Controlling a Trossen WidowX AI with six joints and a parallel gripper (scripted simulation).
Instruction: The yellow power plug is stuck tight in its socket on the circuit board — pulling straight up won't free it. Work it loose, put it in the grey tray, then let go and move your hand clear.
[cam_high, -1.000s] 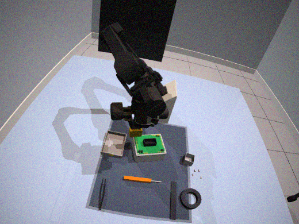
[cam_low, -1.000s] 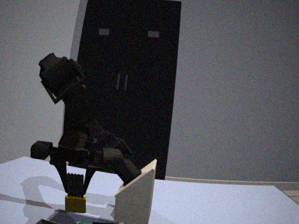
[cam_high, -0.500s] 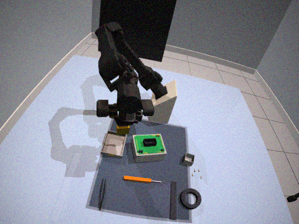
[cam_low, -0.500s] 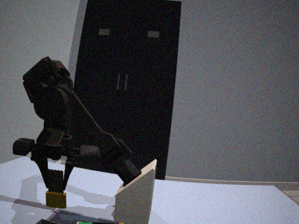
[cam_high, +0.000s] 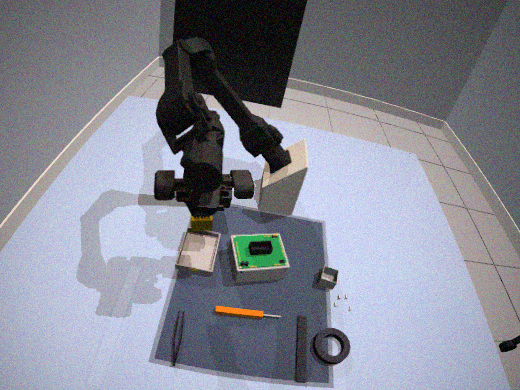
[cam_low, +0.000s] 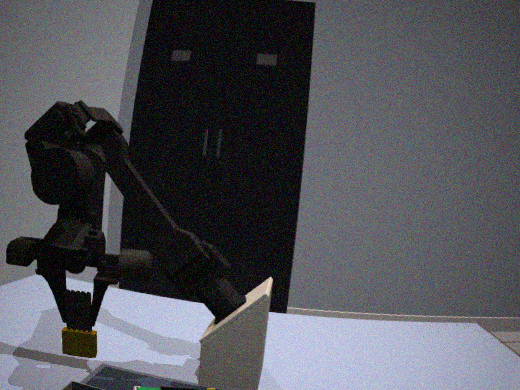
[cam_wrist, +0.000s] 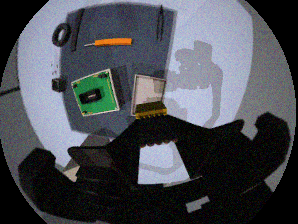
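orange screwdriver on dk mat, above green circuit bd in view.

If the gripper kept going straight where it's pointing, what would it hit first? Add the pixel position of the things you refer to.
Probably the grey tray (cam_high: 218, 252) (cam_wrist: 136, 102), met first by the yellow plug (cam_high: 201, 223) (cam_low: 79, 343) (cam_wrist: 151, 113) in its fingers; depth is unclear, so it might just miss the tray's edge.

Black cabinet, 2 handles; grey walls; tiled floor.
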